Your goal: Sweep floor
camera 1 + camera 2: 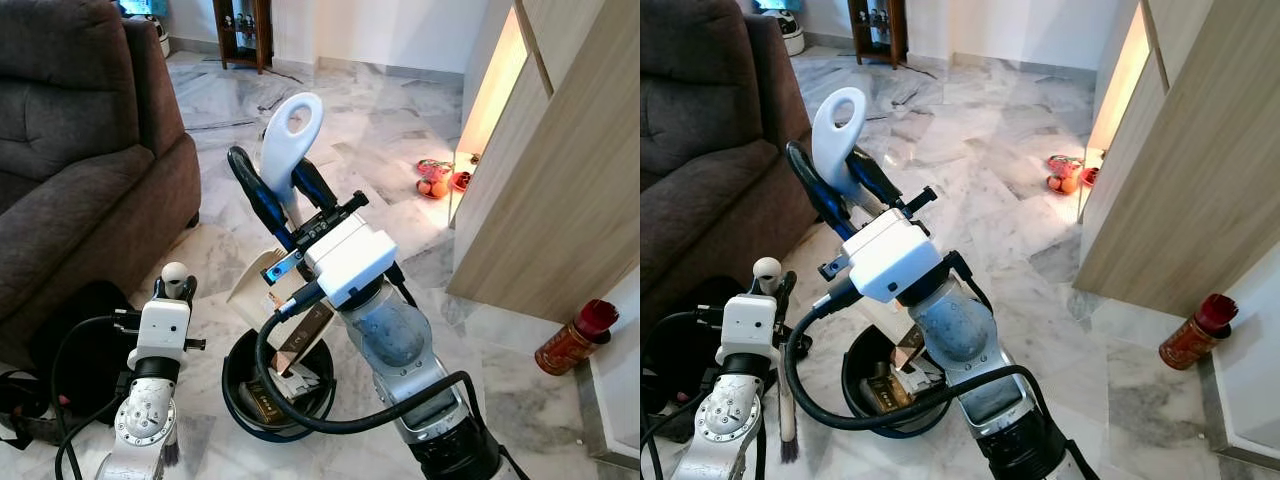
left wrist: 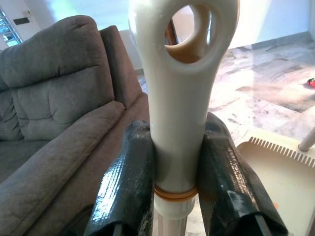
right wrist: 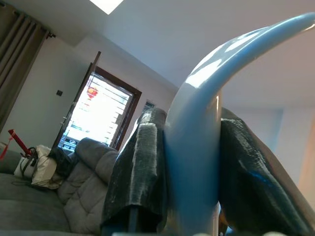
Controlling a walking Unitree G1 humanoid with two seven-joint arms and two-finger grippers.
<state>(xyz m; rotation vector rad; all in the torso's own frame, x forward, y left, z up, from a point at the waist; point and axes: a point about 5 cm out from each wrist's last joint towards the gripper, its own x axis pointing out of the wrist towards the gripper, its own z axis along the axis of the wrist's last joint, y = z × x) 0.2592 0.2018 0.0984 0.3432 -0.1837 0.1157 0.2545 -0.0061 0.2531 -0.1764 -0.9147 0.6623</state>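
My right gripper [image 1: 272, 175] is raised at the middle, shut on the white looped handle [image 1: 291, 128] of a cream dustpan [image 1: 252, 283]. The pan hangs tilted over a black bin [image 1: 236, 385] that holds scraps of rubbish. In the right wrist view the fingers [image 3: 140, 167] clamp the same handle [image 3: 197, 128]. Low at the left, my left gripper [image 1: 176, 290] is shut on the cream brush handle [image 2: 179, 98], its knob end [image 1: 175, 273] sticking up. The brush's dark bristles [image 1: 789, 448] hang near the floor beside the bin. The left wrist view shows the dustpan's toothed edge [image 2: 275, 150].
A brown sofa [image 1: 70, 150] fills the left. A wooden cabinet [image 1: 560, 170] stands at the right with a red bottle [image 1: 576, 338] at its foot. Red and orange items [image 1: 436, 180] lie on the marble floor [image 1: 390, 130]. A black bag [image 1: 60, 340] and cables sit by the sofa.
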